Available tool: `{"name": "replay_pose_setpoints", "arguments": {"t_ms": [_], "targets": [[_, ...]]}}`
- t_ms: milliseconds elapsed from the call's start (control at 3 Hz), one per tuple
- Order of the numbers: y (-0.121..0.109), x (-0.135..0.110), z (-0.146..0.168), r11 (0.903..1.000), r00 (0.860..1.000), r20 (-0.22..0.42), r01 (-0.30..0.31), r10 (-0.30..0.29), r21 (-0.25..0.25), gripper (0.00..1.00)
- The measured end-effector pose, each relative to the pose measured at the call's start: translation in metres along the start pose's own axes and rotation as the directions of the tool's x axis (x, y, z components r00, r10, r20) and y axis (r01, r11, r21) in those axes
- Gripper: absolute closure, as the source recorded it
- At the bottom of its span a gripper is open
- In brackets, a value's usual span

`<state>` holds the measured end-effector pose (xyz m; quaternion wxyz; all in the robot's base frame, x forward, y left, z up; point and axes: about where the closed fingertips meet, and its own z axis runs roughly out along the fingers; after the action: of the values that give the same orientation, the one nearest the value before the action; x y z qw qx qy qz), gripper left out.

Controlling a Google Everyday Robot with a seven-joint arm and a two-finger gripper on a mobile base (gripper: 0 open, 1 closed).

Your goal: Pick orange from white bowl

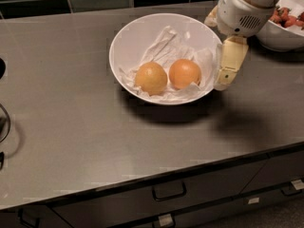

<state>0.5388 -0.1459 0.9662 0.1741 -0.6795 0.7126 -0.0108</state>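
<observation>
The white bowl [124, 36] stands on the grey counter, lined with crumpled white paper. Two fruits lie in it side by side. The orange [185, 73], deep reddish orange, is on the right. A paler, yellower orange [151, 78] is on the left. My gripper [223, 80] hangs down from the cream arm at the upper right. It is just outside the bowl's right rim, beside the orange and well above the counter. It holds nothing that I can see.
A smaller white bowl of red berries [285, 30] stands at the far right behind the arm. A dark tiled wall runs along the back. Drawer fronts with handles [168, 192] lie below the counter's front edge. A dark object [4, 122] sits at the left edge.
</observation>
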Motion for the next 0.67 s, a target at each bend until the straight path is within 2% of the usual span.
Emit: {"name": "replay_pose_setpoints", "arguments": {"t_ms": [667], "targets": [[-0.015,-0.005,0.027,0.9988,0.999,0.035,0.017,-0.015,-0.045,0.0]]}}
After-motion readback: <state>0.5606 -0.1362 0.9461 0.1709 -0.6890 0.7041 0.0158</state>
